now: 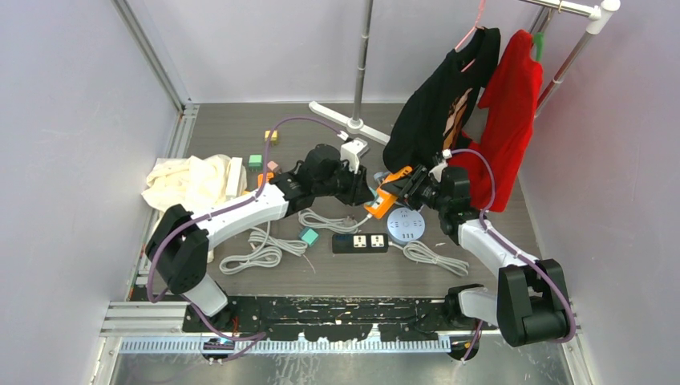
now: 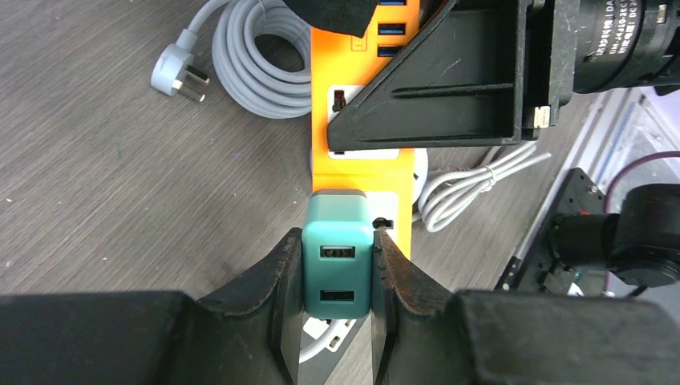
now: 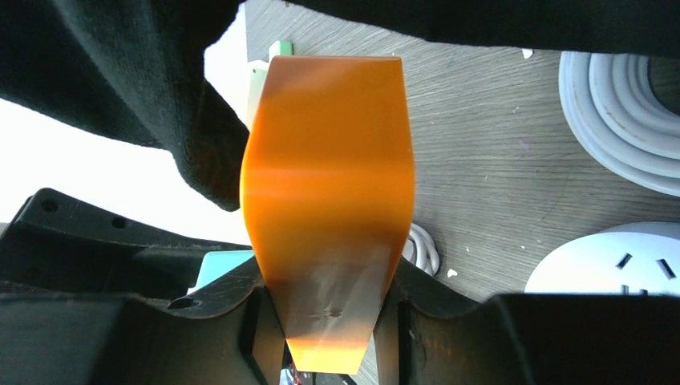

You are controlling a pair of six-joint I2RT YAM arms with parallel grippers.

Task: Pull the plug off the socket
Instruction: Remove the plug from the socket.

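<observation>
While a cream cloth (image 1: 188,180) lies crumpled at the table's left edge, a white coiled cable (image 1: 257,249) rests just to its right, on the near side of the left arm. That arm reaches in to mid-table. There the left gripper (image 2: 337,241) is pinched on the teal plug (image 2: 337,269), one finger pressed flat against each of its sides. The plug's two USB ports face the wrist camera. It sits at a white socket face on the orange power strip (image 2: 361,172), at the strip's near end in the left wrist view. Whether its prongs are fully seated cannot be told.

The strip is lifted clear of the table. The right gripper (image 3: 329,309) clamps it from the other side, with its jaws closed against the strip's broad faces.

Below the two grippers a black power strip (image 1: 360,242) lies flat. Just right of it sits a round white socket (image 1: 406,224). At the far right a black shirt (image 1: 441,104) and a red shirt (image 1: 509,112) hang side by side.
</observation>
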